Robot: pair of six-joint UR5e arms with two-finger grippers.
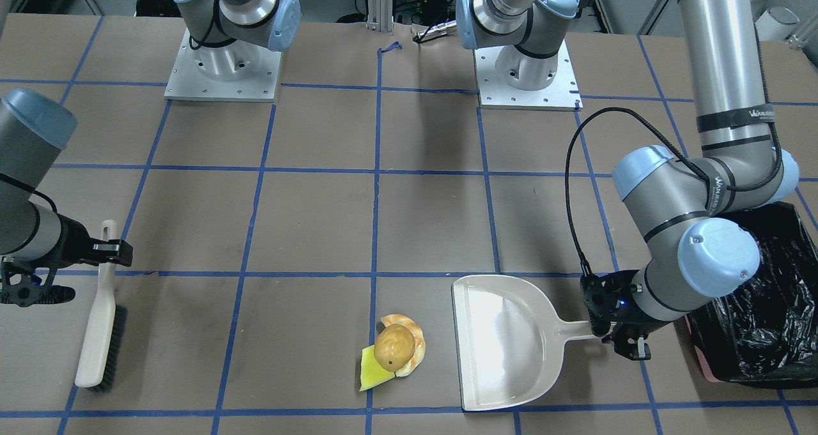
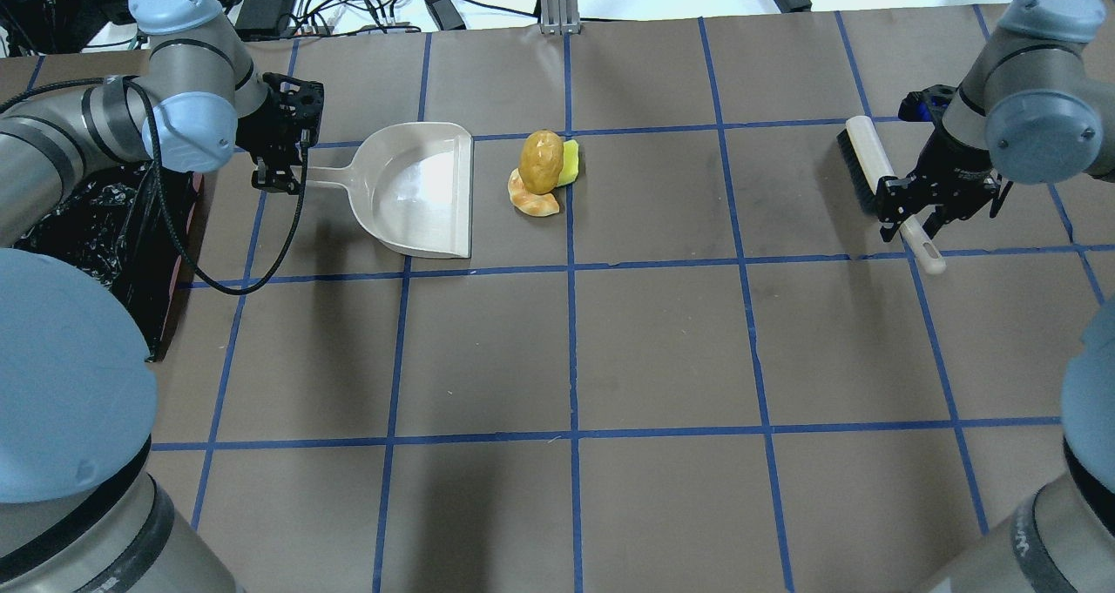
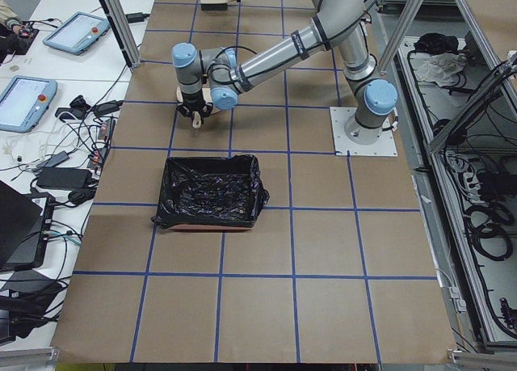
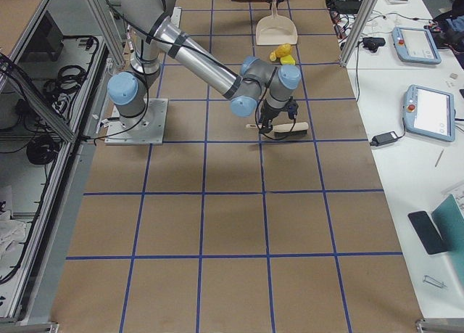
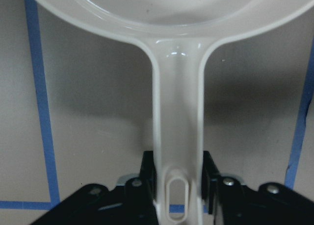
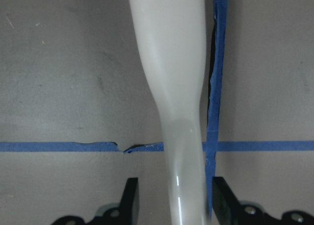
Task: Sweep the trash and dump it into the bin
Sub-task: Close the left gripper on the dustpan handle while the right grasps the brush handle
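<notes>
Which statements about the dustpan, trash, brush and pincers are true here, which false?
1. The cream-white plastic dustpan is empty. True.
2. The trash pile of brown lump, yellow wedge and tan peel lies in the black-lined bin. False: outside the bin, on the brown table by the dustpan's open edge.
3. The left pincer is shut on the dustpan's handle. True.
4. The right pincer is clamped on the cream-backed, dark-bristled brush. False: its jaws stand open around the handle.

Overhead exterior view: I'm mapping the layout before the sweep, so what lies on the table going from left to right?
rectangular bin lined with a crinkled black plastic bag → cream-white plastic dustpan → trash pile of a brown potato-like lump, a yellow wedge and a tan peel → cream-backed brush with dark bristles
</notes>
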